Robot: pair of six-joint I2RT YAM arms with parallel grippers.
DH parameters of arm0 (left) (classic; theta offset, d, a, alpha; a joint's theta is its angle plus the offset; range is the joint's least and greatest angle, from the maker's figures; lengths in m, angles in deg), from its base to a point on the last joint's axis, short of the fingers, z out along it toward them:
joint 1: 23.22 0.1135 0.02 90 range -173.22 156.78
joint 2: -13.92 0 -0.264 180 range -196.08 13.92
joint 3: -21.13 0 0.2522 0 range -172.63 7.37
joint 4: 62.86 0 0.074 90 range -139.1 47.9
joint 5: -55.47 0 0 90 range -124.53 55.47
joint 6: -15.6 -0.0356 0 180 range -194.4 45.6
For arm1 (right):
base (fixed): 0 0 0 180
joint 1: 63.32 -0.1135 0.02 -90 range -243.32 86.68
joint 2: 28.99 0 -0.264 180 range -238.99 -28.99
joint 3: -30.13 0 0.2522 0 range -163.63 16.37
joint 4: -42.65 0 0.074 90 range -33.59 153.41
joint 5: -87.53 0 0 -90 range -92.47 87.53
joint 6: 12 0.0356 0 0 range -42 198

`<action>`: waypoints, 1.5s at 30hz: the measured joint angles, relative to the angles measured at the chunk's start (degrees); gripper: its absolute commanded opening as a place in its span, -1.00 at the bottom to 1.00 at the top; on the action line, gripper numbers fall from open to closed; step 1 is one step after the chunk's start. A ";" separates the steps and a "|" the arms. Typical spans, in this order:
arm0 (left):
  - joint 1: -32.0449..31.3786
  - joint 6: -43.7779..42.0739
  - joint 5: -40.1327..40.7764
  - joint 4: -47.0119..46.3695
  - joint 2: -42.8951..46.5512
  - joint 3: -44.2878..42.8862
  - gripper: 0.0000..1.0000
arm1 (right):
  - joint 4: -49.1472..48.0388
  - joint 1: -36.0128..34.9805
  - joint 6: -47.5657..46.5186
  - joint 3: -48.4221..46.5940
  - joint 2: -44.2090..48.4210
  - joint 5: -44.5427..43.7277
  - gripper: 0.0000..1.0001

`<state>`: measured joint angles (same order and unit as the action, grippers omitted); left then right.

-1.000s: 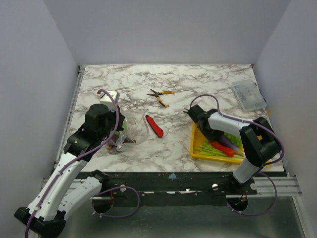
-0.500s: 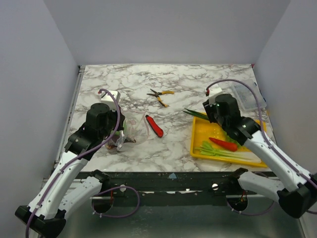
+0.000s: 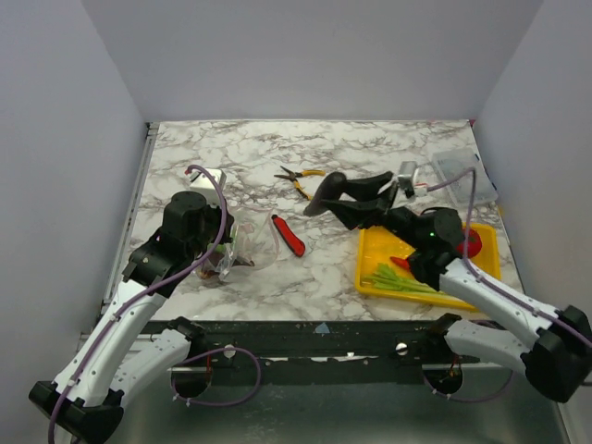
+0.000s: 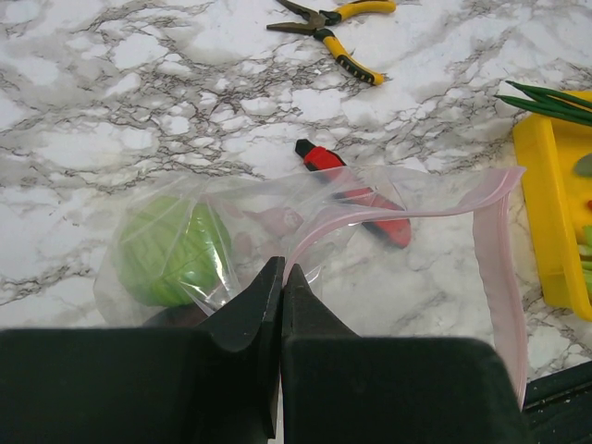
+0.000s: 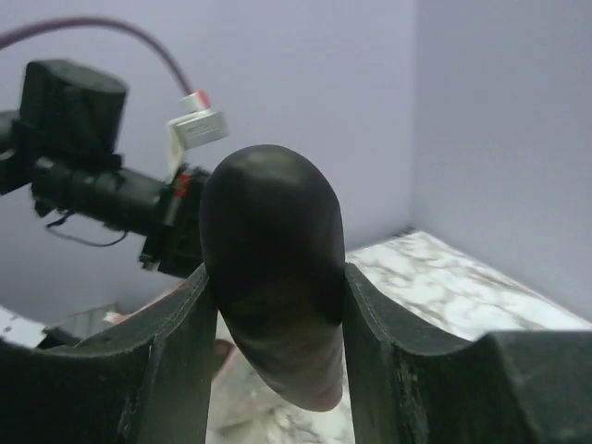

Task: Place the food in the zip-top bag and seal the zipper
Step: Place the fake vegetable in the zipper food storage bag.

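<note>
Far left, the left gripper (image 4: 282, 275) has its jaws pinched tight on the edge of the zip-top bag (image 4: 407, 268), right at the near end of the zipper (image 4: 493, 254). That pink strip loops away to the right, so the mouth gapes wide, unsealed. The bag lies on the left side of the marble table (image 3: 370, 148), and the green cabbage (image 4: 171, 252) sits inside it, just left of the fingers. Something dark lies by the cabbage; I can't make it out.

Next along, the red-handled knife (image 3: 289, 235) lies just right of the bag, its handle showing through the plastic in the wrist view. Farther back, the yellow-handled pliers (image 3: 302, 180) rest by themselves.

Now the middle: the right gripper (image 5: 277, 277) reaches leftward, clamped round the dark aubergine (image 5: 273, 287), which bulges out past both fingers (image 5: 180, 356). It hangs off the table, between the pliers and the tray, nose aimed at the left arm (image 5: 92, 176).

On the right, the yellow tray (image 3: 363, 266) holds the spring onions (image 3: 398, 279) along its near side, a red sliver of chilli (image 3: 400, 263) above them, and the tomato (image 3: 473, 242) at its right end. Far right, a clear plastic box (image 3: 462, 176).
</note>
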<state>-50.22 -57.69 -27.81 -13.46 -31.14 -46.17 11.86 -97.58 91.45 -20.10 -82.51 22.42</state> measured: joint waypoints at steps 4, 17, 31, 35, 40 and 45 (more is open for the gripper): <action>0.00 -0.02 0.02 -0.02 0.00 0.00 -1.00 | -10.43 -10.47 1.79 -1.57 -11.28 1.90 -0.99; 0.00 -0.02 0.04 0.00 0.13 0.00 -1.00 | -17.07 -24.61 -12.66 -13.29 -25.68 3.85 -0.91; 0.00 -0.02 0.07 0.00 1.11 0.00 -1.00 | -25.42 -24.65 -22.10 -7.96 -36.26 -6.08 0.99; 0.00 -0.02 0.07 0.00 1.14 0.02 -1.00 | -24.68 -24.68 -21.33 -8.20 -36.39 -7.17 0.99; 0.00 -0.02 0.07 0.00 1.16 0.02 -1.00 | -19.54 -24.68 -20.48 -8.33 -32.72 -11.26 0.99; 0.00 -0.02 0.04 0.00 1.16 0.02 -1.00 | -5.68 -24.68 -16.70 -11.10 -24.94 -20.26 0.99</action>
<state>-50.22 -57.71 -27.76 -13.46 -29.98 -46.15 6.18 -122.26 74.75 -31.20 -107.45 2.15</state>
